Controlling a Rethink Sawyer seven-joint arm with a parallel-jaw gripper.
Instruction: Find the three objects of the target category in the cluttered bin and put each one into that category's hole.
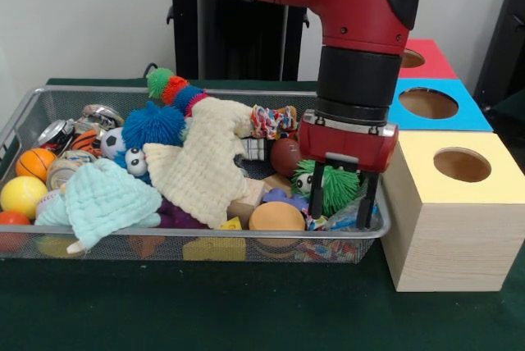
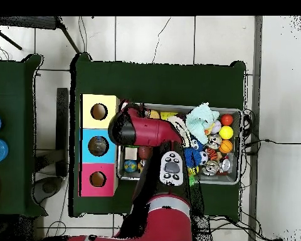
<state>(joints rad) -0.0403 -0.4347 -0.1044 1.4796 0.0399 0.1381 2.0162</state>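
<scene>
The wire mesh bin (image 1: 33, 101) is full of toys and cloths; it also shows in the overhead view (image 2: 241, 145). My gripper (image 1: 341, 218) is open and reaches down into the bin's right end in the front view. Its fingers (image 1: 316, 191) straddle a crinkly clear plastic bottle with blue on it (image 1: 344, 213), beside a green fuzzy toy (image 1: 328, 180). No other bottle shows. The red-topped box's hole (image 1: 413, 57) is the farthest of three boxes to the right; it also shows in the overhead view (image 2: 98, 179). There the arm (image 2: 147, 130) hides the gripper.
A blue-topped box (image 1: 472, 113) and a yellow-topped box (image 1: 426, 162) stand in front of the red one. A cream knitted cloth (image 1: 209, 158), a mint cloth (image 1: 102, 195), balls (image 1: 22, 195) and metal cans (image 1: 59, 131) fill the bin.
</scene>
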